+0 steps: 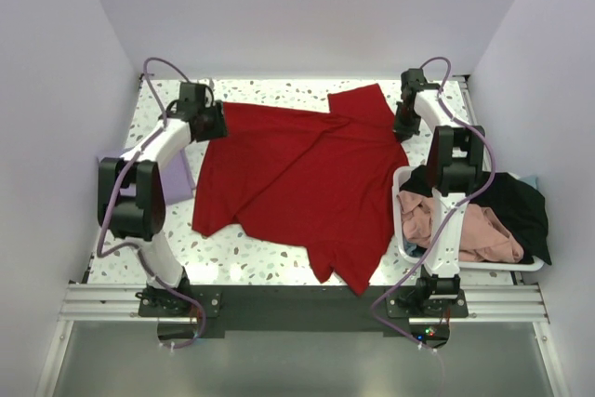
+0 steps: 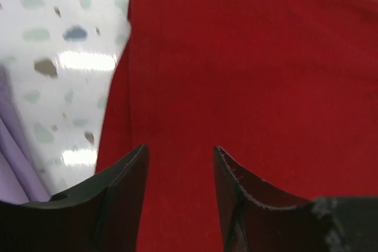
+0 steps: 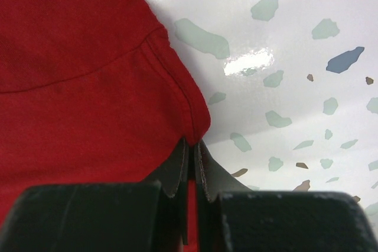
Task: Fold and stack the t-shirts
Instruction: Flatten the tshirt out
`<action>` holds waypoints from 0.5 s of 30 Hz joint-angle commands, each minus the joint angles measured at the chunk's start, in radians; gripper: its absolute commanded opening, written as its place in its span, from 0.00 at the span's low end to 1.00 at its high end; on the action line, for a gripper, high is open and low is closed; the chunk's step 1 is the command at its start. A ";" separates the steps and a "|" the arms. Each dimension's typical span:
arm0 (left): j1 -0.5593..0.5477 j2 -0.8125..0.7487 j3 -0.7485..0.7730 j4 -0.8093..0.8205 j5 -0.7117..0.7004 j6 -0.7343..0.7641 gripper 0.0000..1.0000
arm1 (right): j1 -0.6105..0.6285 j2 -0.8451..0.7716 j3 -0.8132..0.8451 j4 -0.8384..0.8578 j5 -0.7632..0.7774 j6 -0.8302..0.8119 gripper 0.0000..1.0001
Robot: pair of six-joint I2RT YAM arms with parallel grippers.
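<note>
A large bright red t-shirt [image 1: 297,183] lies spread and partly folded over the middle of the speckled table. My left gripper [image 1: 212,121] hovers over its far-left corner. In the left wrist view the left gripper [image 2: 180,151] is open, with the red t-shirt [image 2: 248,75] lying below the gap and nothing pinched. My right gripper [image 1: 404,125] sits at the shirt's far-right edge. The right wrist view shows the right gripper [image 3: 192,143] shut on a hemmed corner of the red t-shirt [image 3: 88,87]. A pale lavender t-shirt [image 1: 177,178] lies under the left arm.
A white basket [image 1: 493,268] stands at the right, beside the right arm, holding a salmon-pink t-shirt [image 1: 474,230] and a black t-shirt [image 1: 521,202]. Walls close in the table on three sides. Lavender cloth [image 2: 15,163] shows at the left edge of the left wrist view.
</note>
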 commanded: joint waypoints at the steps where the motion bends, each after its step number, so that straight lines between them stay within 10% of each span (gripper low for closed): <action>1: -0.035 -0.108 -0.157 0.002 -0.034 -0.026 0.50 | -0.009 -0.016 -0.002 -0.031 0.001 -0.001 0.00; 15: -0.039 -0.186 -0.389 0.026 -0.103 -0.066 0.43 | -0.009 -0.070 -0.118 -0.004 -0.023 -0.001 0.00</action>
